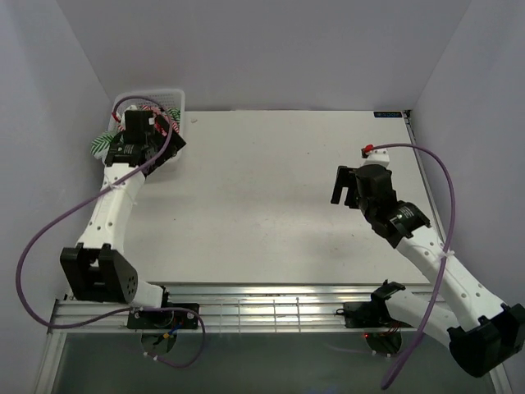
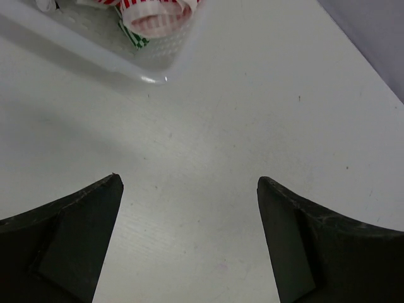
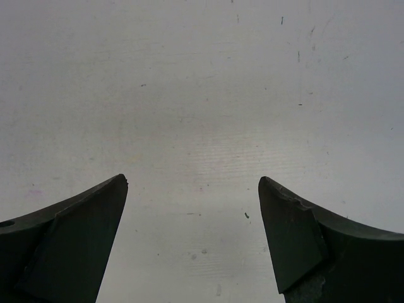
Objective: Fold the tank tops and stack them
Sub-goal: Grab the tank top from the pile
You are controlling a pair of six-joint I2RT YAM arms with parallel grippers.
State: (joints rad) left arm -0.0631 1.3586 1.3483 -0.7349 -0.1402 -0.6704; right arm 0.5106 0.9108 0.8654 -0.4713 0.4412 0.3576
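Observation:
Tank tops lie bunched in a white mesh basket (image 1: 166,91) at the table's far left corner. A red-and-white striped one (image 1: 154,109) is on top, and a green-and-white one (image 1: 102,142) hangs over the basket's left side. In the left wrist view the red-and-white top (image 2: 158,16) and a bit of the green one (image 2: 136,39) show behind the basket rim (image 2: 95,53). My left gripper (image 1: 171,141) (image 2: 189,183) hangs open over bare table by the basket's near right corner. My right gripper (image 1: 346,191) (image 3: 192,182) hangs open over bare table at the right.
Walls close the table in at the back and on both sides. A purple cable loops from each arm. A small red part (image 1: 368,150) sits on the right arm's wrist. The metal rail (image 1: 262,310) runs along the near edge between the arm bases.

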